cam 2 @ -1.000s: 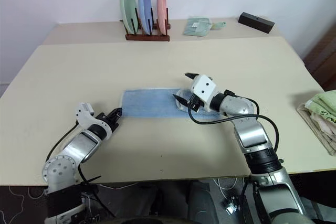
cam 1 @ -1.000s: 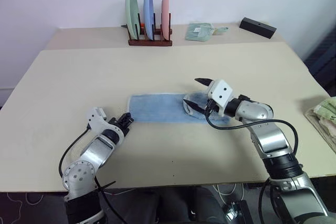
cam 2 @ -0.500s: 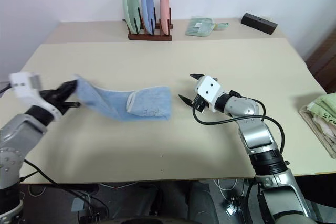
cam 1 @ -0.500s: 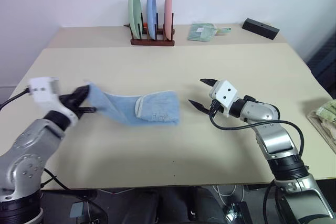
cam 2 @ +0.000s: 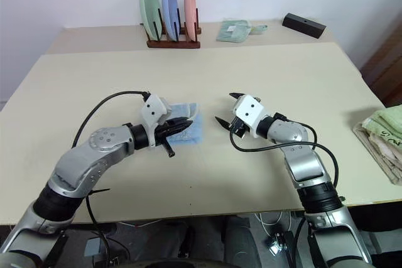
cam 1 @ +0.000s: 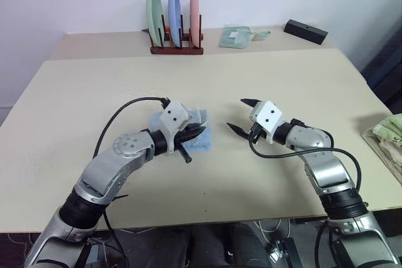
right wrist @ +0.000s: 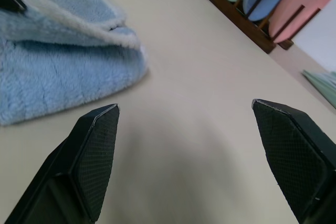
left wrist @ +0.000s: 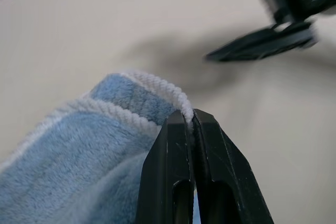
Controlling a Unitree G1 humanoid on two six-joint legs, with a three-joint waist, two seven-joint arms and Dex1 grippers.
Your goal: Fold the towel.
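Towel: light-blue terry, white edging, seen bunched into a short doubled-over heap near the middle of the desk. No clear long axis can be told in this state; the layered, edged end is turned toward the right pincer.

Left pincer: fingers pressed together, the white hem of the towel pinched between the tips. Right pincer: jaws spread wide, nothing between them, placed just beside the towel and apart from it.

No readable writing or labels noted on any item.

Surface: pale beige desk. Against the white wall at the far edge, a wooden rack holding green, blue and pink plates is seen, with a black box further right.
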